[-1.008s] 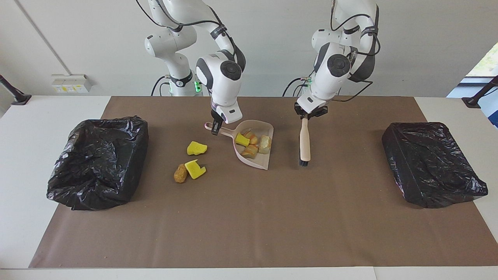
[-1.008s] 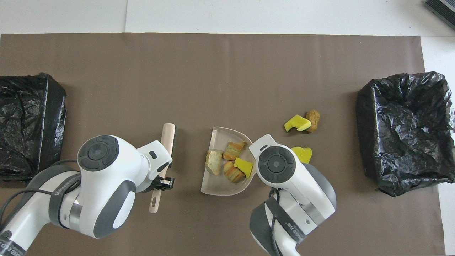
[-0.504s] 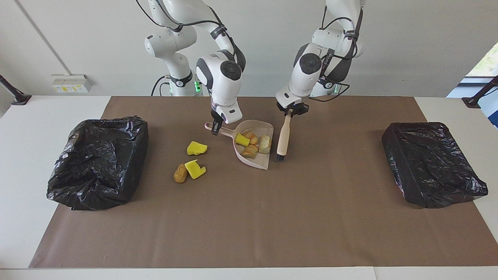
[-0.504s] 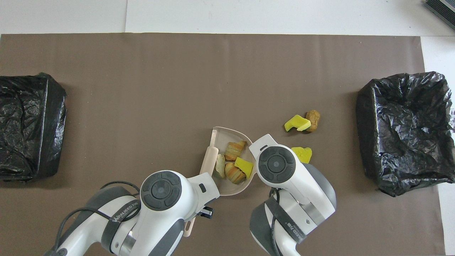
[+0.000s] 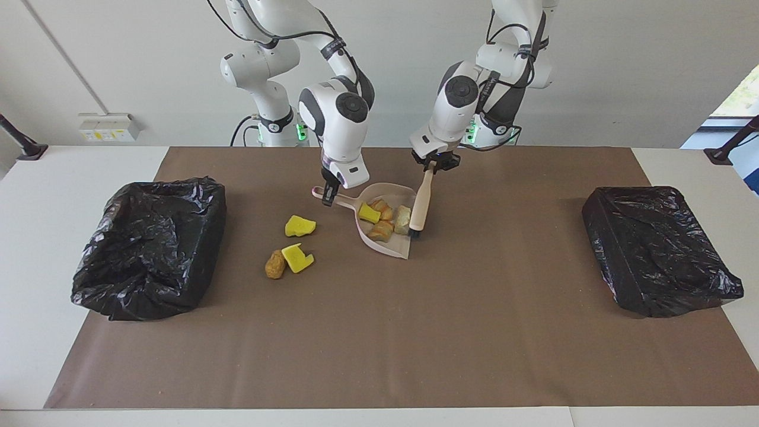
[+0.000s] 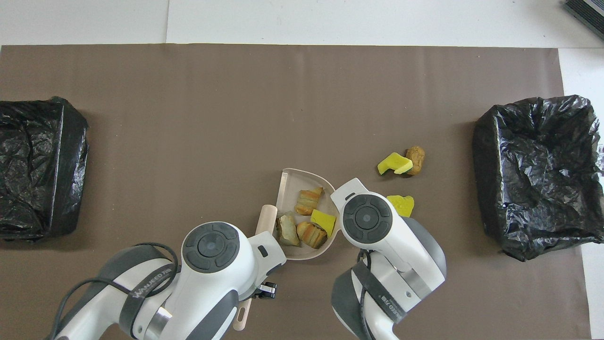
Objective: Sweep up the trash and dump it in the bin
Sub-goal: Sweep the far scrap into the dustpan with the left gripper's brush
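Trash: four pcs in dustpan point(image 5: 388, 193); three pcs point(image 5: 290, 252) on bench beside it, toward right arm's end. Left hand point(image 5: 434, 165) clamps brush point(image 5: 420, 207), long axis upright-tilted, bristles at pan's open edge. Right hand point(image 5: 328, 194) clamps pan handle; nearer the loose pcs.

Only partly legible lettering runs along each arm's grey band point(image 6: 144, 289), low in the overhead view.
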Robot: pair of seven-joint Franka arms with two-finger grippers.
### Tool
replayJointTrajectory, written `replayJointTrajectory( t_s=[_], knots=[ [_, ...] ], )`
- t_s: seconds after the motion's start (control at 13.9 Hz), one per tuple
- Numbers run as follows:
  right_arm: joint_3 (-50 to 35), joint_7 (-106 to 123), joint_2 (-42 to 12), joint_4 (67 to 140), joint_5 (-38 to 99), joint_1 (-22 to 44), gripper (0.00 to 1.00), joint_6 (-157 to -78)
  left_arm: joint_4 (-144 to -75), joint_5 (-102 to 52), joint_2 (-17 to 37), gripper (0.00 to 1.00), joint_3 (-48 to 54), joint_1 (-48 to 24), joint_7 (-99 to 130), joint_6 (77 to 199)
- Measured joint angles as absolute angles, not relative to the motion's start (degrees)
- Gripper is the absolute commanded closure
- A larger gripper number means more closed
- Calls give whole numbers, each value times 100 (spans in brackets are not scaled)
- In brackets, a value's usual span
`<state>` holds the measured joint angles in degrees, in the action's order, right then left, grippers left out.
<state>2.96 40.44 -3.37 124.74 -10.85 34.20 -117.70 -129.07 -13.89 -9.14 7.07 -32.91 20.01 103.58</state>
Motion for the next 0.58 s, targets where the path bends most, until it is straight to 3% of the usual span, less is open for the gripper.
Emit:
replayJointTrajectory(
  t_s=[0.22,0.58],
  knots=[
    [296,4044,-337,12474,-1085,3420,100,-11770,-12831,-1388,-1320,100,672,-2976,1990,9943],
    [296,4044,-337,12474,-1085,3420,100,-11770,-12886,-1388,-1374,100,672,-2796,1999,9938]
  ],
)
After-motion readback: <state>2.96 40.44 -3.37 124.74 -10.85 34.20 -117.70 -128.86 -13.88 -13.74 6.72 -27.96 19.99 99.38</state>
